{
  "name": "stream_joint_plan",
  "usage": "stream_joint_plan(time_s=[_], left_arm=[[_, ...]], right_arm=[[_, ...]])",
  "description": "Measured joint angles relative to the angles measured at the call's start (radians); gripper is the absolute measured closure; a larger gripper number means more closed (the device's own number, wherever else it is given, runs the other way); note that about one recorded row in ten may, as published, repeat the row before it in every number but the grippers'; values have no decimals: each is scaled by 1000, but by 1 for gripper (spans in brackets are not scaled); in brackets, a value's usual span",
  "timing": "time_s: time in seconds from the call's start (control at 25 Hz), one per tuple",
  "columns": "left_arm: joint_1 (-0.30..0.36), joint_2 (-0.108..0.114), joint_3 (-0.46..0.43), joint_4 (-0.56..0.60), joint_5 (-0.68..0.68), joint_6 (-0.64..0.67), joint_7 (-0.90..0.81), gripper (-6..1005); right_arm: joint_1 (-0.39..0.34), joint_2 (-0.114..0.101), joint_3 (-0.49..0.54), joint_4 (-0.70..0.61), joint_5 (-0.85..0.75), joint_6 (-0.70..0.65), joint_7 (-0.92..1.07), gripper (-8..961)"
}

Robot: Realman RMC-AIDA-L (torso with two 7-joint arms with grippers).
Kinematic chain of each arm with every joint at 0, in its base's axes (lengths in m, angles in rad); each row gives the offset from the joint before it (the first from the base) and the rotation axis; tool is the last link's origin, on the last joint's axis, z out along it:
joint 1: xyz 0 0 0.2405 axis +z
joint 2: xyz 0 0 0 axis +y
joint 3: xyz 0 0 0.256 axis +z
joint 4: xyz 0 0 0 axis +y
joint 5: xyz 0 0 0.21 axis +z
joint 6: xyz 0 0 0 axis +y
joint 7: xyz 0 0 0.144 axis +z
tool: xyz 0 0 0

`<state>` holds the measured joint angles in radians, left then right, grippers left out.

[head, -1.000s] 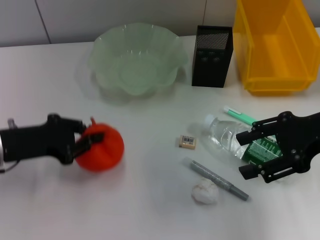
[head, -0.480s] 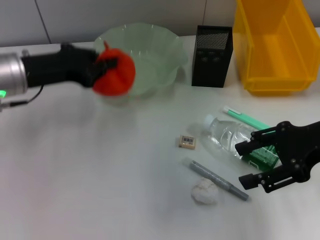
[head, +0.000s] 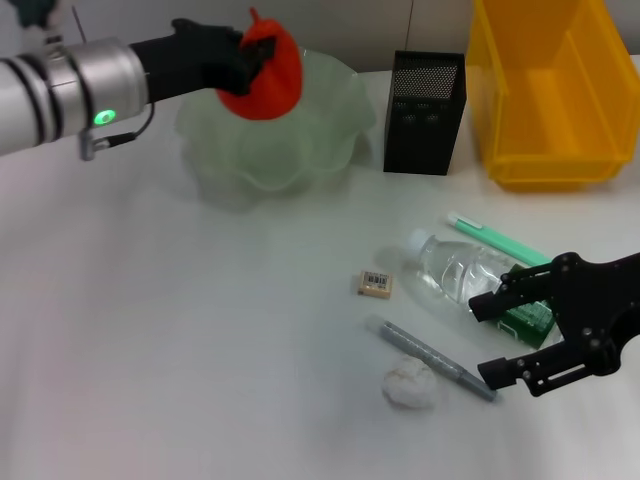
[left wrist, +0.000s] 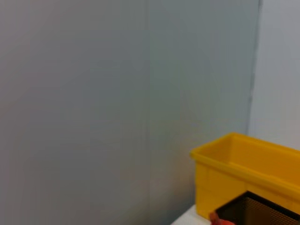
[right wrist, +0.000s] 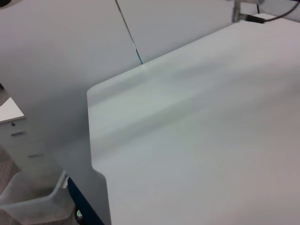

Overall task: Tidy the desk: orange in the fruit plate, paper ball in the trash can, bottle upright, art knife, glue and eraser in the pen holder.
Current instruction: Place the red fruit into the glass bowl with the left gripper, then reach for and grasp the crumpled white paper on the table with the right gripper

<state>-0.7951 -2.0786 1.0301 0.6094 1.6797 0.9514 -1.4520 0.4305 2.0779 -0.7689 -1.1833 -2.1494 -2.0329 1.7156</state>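
1. White bench (head: 200, 350) runs back to a pale grey wall, with the task's things spread across it.
2. Left hand (head: 250, 55) is clamped on the orange (head: 268, 68), holding it in the air above the rear rim of the fruit plate (head: 300, 150) — the pale-green ruffled bowl at the back of the bench.
3. Right hand (head: 500, 335) hovers low at the near right with its fingers spread apart, beside the bottle (head: 455, 270), which lies on its side.
4. A green-and-white pen-shaped item (head: 495, 240) lies just behind the bottle; a grey pen-like tool (head: 430, 358) lies in front of it.
5. The eraser (head: 376, 283) sits left of the bottle, and the paper ball (head: 410, 385) rests near the grey tool.
6. The pen holder (head: 423, 100) stands between the fruit plate and the trash can (head: 550, 90) — the left wrist view catches the yellow bin (left wrist: 243, 173) too.
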Motion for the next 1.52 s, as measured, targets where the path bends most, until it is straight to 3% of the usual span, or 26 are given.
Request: stream_joint_plan(time_s=[0.08,0.12,0.16,0.2,0.28,0.6,0.72,0.8,0.92,1.24,1.4,1.52], left_arm=[[0,0,0,0,0,0,0,936],[-8,0,59,-12,-49,-65,1,936],[-8,0,59,-12,-49,-65,1,936],[-24,-1,225,-37,-213,-242,6,936],[-28,-1,293,-41,-294,-311,8,936],[-32,-2,371,-42,-372,-385,6,938],[-32,-2,394,-42,-381,-398,5,870],[-32,-2,399,-42,-381,-399,5,825],[-30,-2,401,-38,-383,-399,2,600],[-13,-1,410,-26,-392,-376,7,352],[36,11,406,19,-385,-203,3,262],[110,30,401,88,-381,-28,-1,194]], right_arm=[[2,0,0,4,0,0,-2,179],[3,0,-1,8,0,-1,-4,179],[4,0,-1,10,0,-2,-6,179],[5,0,-1,10,0,-2,-8,179],[6,-1,-1,12,0,-2,-9,179],[10,-1,-27,30,3,6,-10,179],[13,-1,-27,36,3,6,-10,179],[15,-1,-27,40,3,6,-10,179],[17,-1,-27,40,4,8,-11,179],[18,-1,-24,39,4,8,-11,179],[25,-2,-17,13,3,9,18,179],[35,-5,-16,-31,0,10,73,179]])
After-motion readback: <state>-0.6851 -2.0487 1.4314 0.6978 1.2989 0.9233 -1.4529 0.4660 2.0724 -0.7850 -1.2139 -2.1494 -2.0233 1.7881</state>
